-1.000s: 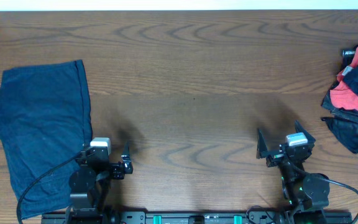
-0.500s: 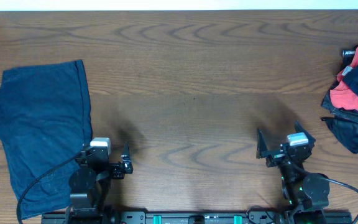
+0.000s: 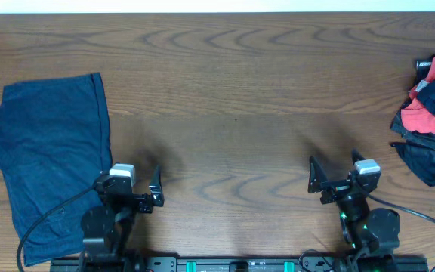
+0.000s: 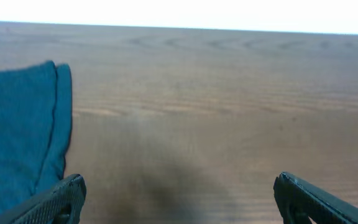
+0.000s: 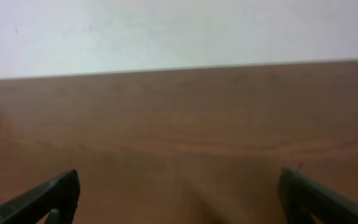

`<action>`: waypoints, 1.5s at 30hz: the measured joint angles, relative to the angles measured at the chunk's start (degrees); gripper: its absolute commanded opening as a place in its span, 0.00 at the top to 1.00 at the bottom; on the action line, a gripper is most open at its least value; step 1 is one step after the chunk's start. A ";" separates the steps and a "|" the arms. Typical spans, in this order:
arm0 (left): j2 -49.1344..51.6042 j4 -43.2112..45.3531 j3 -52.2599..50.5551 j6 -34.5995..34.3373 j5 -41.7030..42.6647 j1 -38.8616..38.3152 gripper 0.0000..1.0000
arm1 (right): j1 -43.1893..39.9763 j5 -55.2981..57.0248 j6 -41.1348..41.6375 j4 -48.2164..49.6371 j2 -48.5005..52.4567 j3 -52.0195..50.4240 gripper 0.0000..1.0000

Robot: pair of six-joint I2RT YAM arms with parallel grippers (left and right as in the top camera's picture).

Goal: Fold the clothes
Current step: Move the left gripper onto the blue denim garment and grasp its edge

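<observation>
While neither arm holds anything, the overhead view suggests the folding is yet to begin or between steps. The shorts (image 3: 51, 151) lie flat at the table's (image 3: 232, 83) left end, dark navy, soft and matte, with a stitched hem down their right edge. The left gripper (image 3: 129, 189) sits just beside that edge, jaws wide. The right gripper (image 3: 335, 177), also wide, is well apart over bare wood. A crumpled red and dark pile (image 3: 433, 113) lies at the far right.

From the left wrist, the shorts fill the left side, a doubled hem edge showing. Both dark fingertips (image 4: 58, 198) frame grained brown wood. A likely next move is to reach left, pinch the thin hem cleanly off the wood and carry it across.

From the right wrist, only smooth wood and a pale wall show between spread fingertips (image 5: 48, 198).
</observation>
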 measured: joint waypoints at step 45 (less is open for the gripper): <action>68.98 -27.85 51.36 -10.38 2.62 22.84 0.34 | 0.04 -9.51 -4.63 -44.57 63.63 53.27 0.01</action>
